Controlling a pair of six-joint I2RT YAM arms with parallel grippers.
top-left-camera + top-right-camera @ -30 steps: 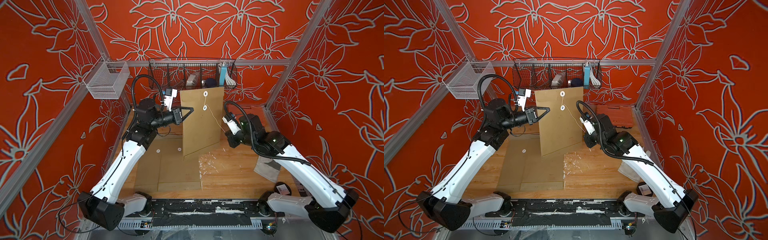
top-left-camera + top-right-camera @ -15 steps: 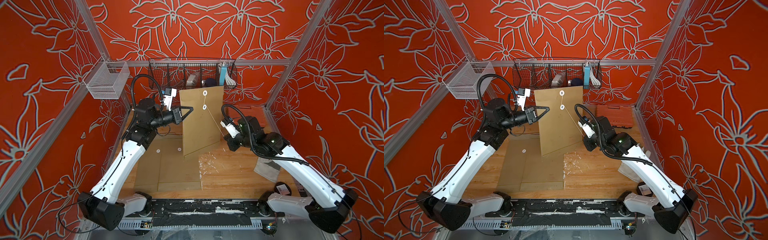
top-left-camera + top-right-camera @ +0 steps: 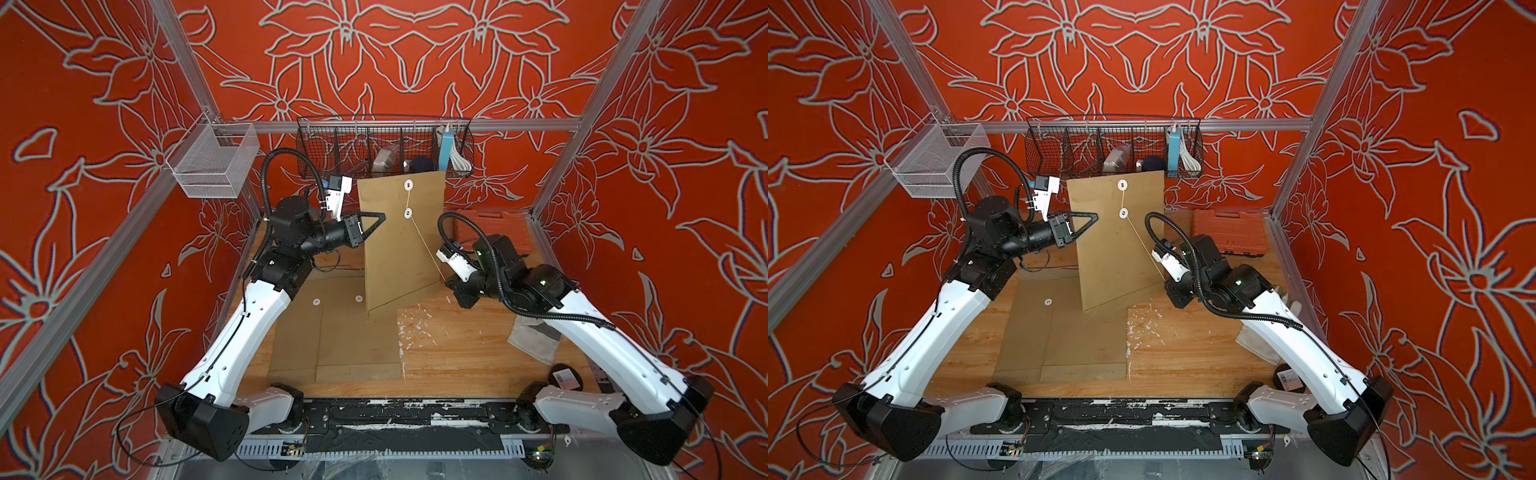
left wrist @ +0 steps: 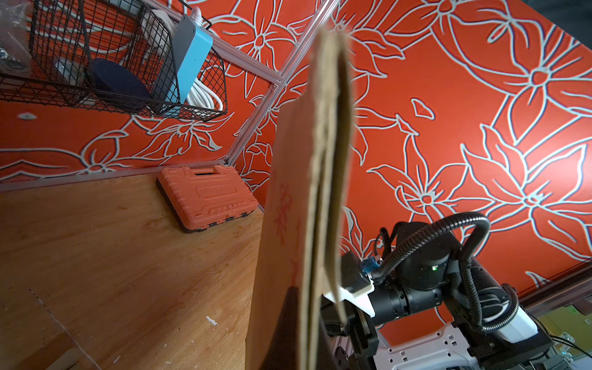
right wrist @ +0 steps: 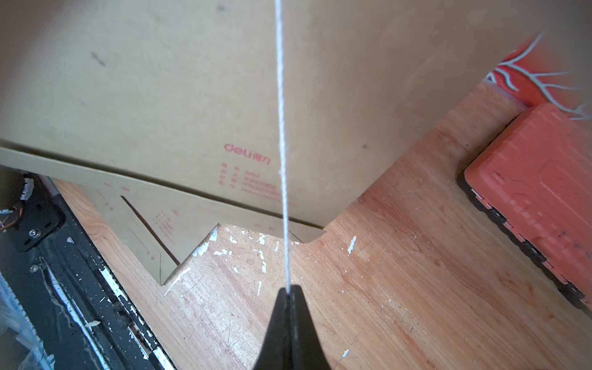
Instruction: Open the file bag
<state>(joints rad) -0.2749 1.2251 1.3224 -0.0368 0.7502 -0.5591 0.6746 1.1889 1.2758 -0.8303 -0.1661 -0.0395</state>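
The file bag (image 3: 401, 249) is a brown paper envelope standing upright over the table, seen in both top views (image 3: 1117, 245). My left gripper (image 3: 380, 217) is shut on its left edge; in the left wrist view the bag (image 4: 307, 192) appears edge-on. A white string (image 3: 424, 245) runs taut from the lower white button (image 3: 408, 213) down to my right gripper (image 5: 289, 290), which is shut on the string (image 5: 282, 128). The flap's upper button (image 3: 409, 184) sits just above the lower one.
More flat brown file bags (image 3: 332, 332) lie on the wooden table under the lifted one. An orange tool case (image 3: 1229, 230) sits at the back right. A black wire basket (image 3: 382, 149) hangs on the back rail, a white mesh basket (image 3: 212, 166) at left. A grey cloth (image 3: 534, 336) lies under my right arm.
My right gripper has moved a little toward the table's front and lower, pulling the string taut. The left gripper and the bag have stayed in place.
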